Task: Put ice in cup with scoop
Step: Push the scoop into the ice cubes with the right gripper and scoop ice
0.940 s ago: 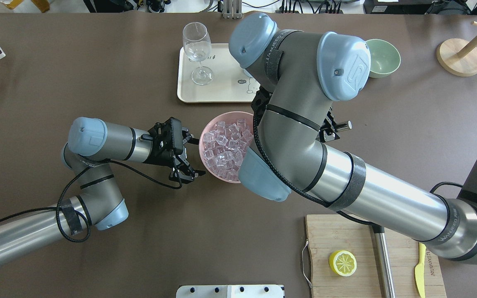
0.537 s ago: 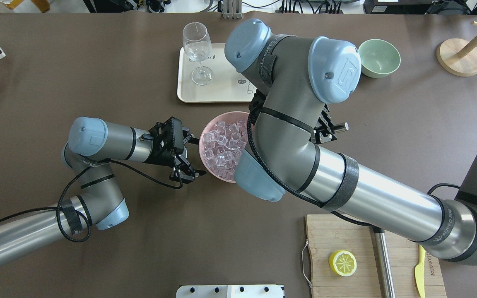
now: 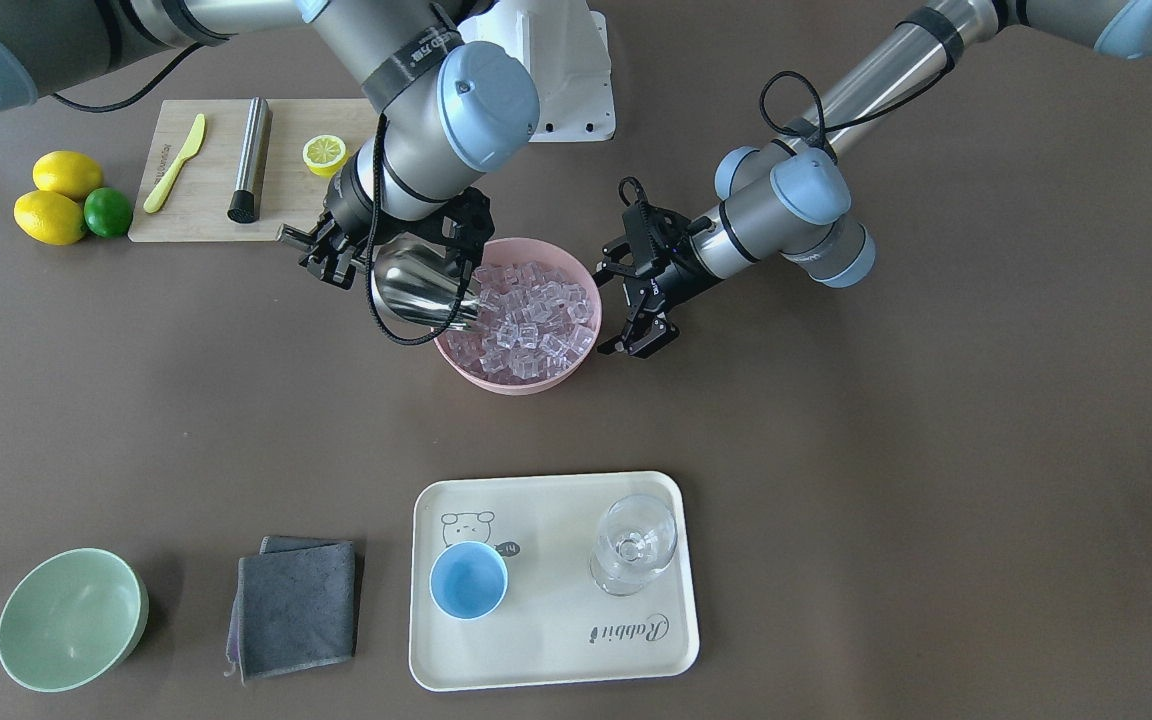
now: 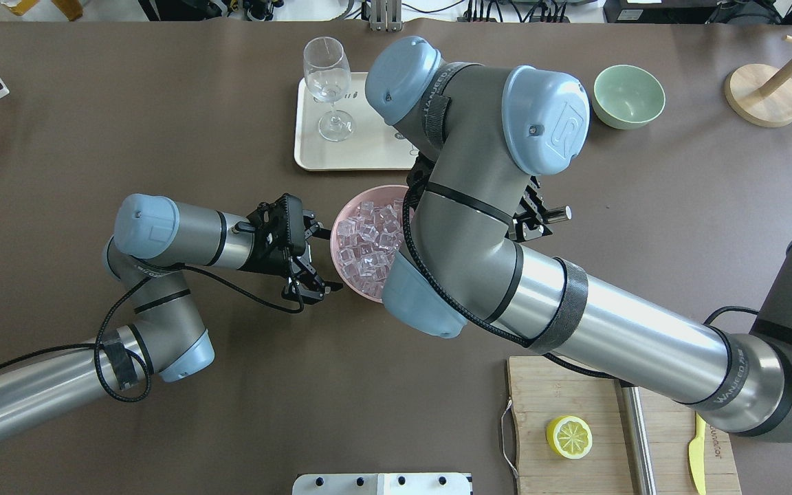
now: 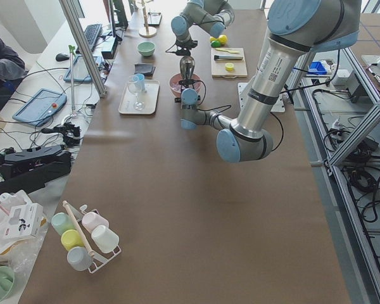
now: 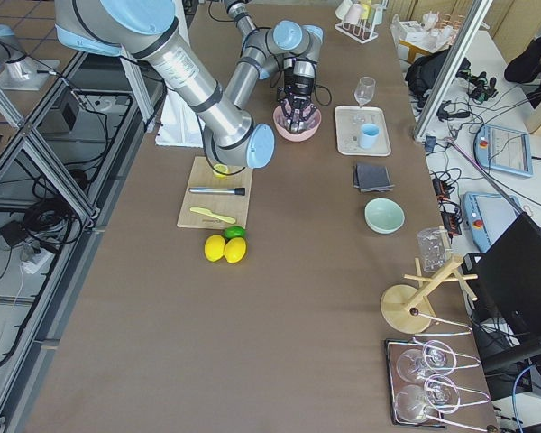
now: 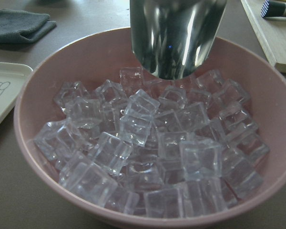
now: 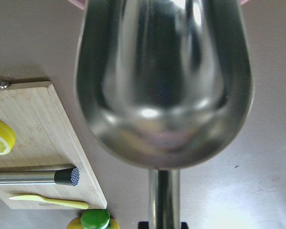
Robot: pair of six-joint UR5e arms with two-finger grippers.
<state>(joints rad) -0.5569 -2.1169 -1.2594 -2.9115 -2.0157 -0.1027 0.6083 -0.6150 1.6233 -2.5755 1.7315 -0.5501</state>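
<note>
The ice (image 3: 528, 312) is a heap of clear cubes in a pink bowl (image 3: 511, 382), also seen in the overhead view (image 4: 368, 240) and the left wrist view (image 7: 148, 152). My right gripper (image 3: 336, 255) is shut on the rod handle of the steel scoop (image 3: 418, 290). The scoop's trough (image 8: 164, 81) looks empty, and its lip (image 7: 176, 38) hangs at the bowl's rim just over the ice. My left gripper (image 3: 624, 308) is open and empty beside the bowl's other side (image 4: 326, 261). The light-blue cup (image 3: 469, 580) stands empty on a cream tray (image 3: 656, 640).
A clear stemmed glass (image 3: 636, 542) stands on the tray beside the cup. A grey cloth (image 3: 296, 605) and a pale green bowl (image 3: 71, 620) lie further along. A cutting board (image 3: 206, 205) holds a steel cylinder (image 3: 249, 155), a yellow knife and a lemon half.
My right arm has swung left in the overhead view, carrying the scoop further over the pink bowl. The left arm and gripper have not moved.
</note>
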